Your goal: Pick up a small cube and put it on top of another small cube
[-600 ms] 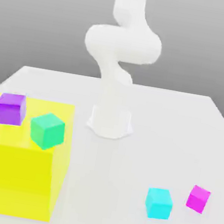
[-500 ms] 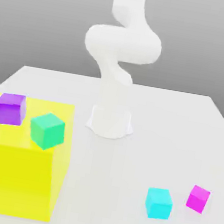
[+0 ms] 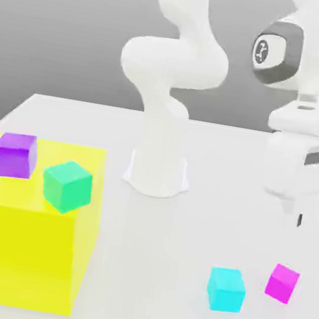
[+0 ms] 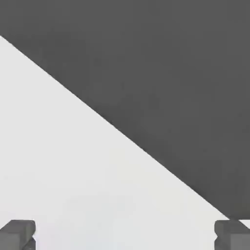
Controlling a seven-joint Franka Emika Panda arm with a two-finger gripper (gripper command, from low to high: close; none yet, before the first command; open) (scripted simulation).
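smooth matt white tabletop [image 3: 166,266], glossy-looking yellow block [image 3: 14,255], smooth plastic-like green cube [image 3: 67,187], smooth white arm [image 3: 175,62]

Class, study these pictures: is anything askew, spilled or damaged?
Nothing is spilled or visibly damaged. Only a slight oddity: on the yellow block, the green cube sits turned, one corner toward the camera, while the purple cube sits nearly square.

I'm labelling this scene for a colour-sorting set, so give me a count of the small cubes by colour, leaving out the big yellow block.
Purple cube: 1
Green cube: 1
Cyan cube: 1
Magenta cube: 1
Total: 4
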